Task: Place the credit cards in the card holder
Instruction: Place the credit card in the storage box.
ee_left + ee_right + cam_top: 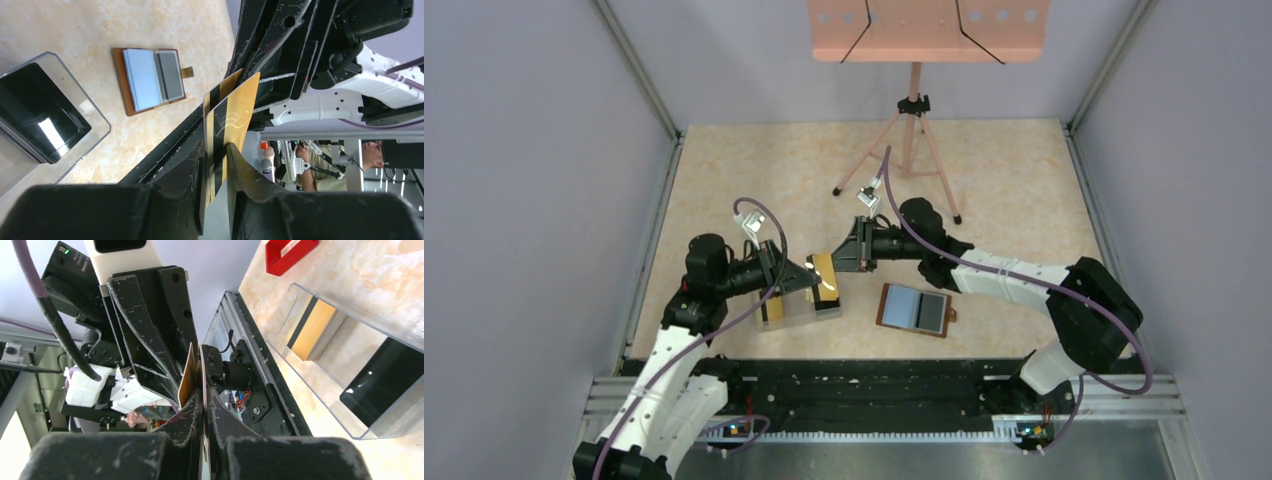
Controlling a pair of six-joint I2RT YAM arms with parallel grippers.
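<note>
Two yellow-gold credit cards with black stripes point(232, 115) are held on edge between my two grippers, above the clear tray; they also show in the top view point(825, 276). My left gripper point(220, 150) point(802, 278) is closing on their near end. My right gripper point(201, 395) point(842, 258) is shut on a card's thin edge point(200, 360) from the opposite side, with the other gold card point(189, 372) bowing away beside its finger. The card holder point(916, 308) lies open and flat, pale blue-grey inside up, right of the grippers, and also shows in the left wrist view point(150, 77).
A clear plastic tray point(786, 318) sits under the grippers, holding black cards point(40, 117) point(380, 382) and a gold card point(312, 330). A tripod stand point(911, 150) with a peach shelf stands at the back. A black rail point(874, 385) runs along the near edge.
</note>
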